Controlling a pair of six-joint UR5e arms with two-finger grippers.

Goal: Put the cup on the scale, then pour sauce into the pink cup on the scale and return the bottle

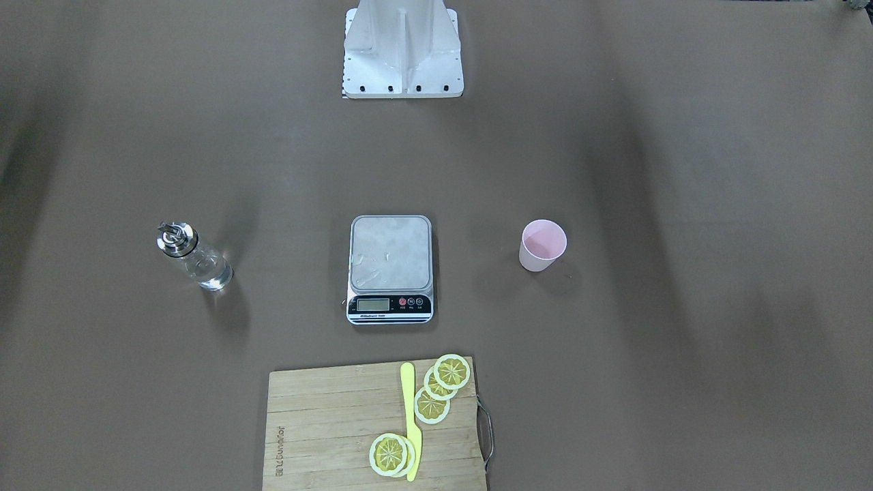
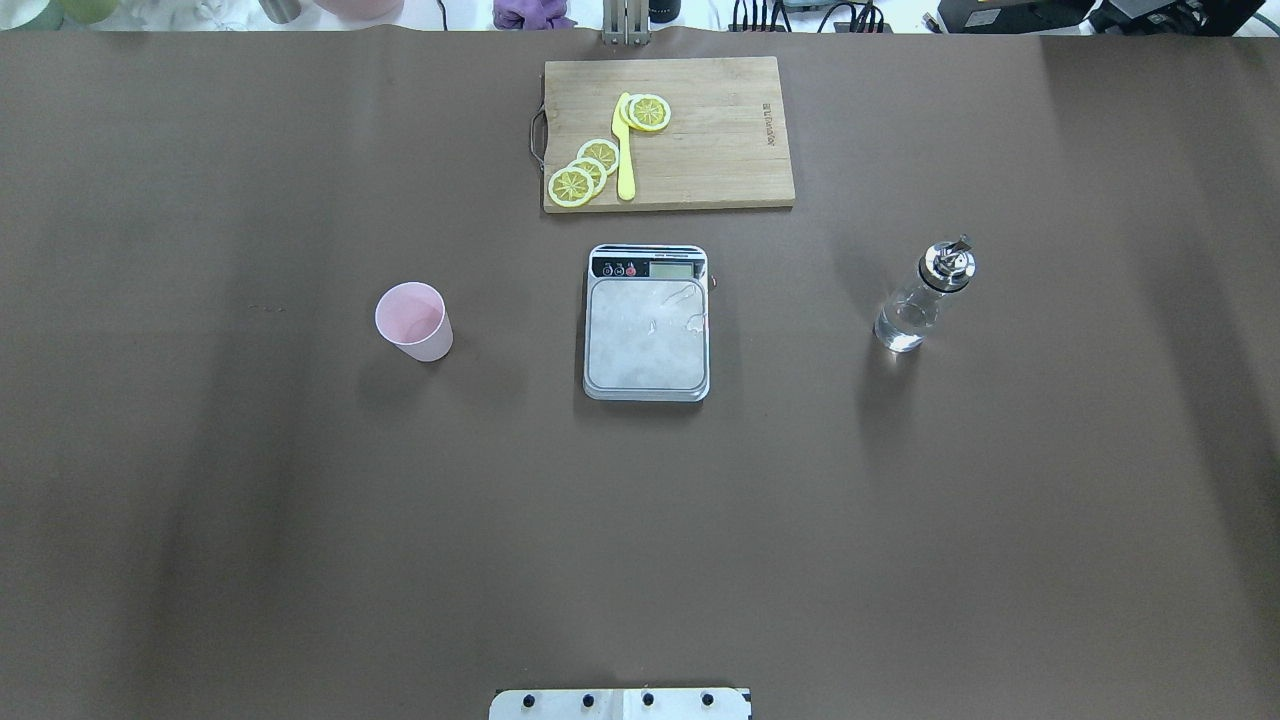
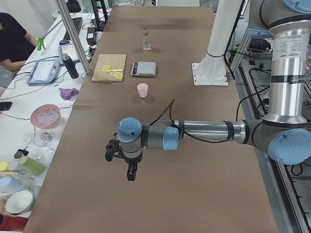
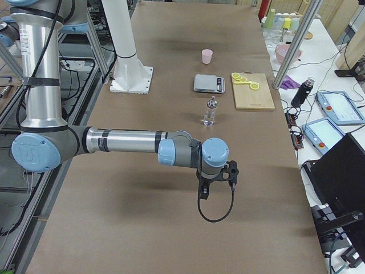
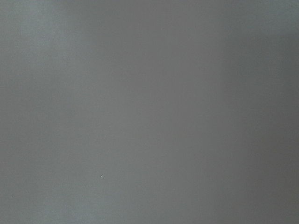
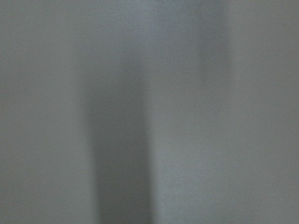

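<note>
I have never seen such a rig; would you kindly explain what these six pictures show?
This is a robot with two arms at a table. Two pictures look down on it: one from behind the robot, one facing it. Two look along the table from its ends, showing the left gripper and the right gripper above the table, apparently empty; open or shut I cannot tell. The two grey blurs come from wrist cameras. A pink cup, a scale and a glass bottle stand apart in a row. Beyond lies a cutting board with lemon slices and a yellow knife.
</note>
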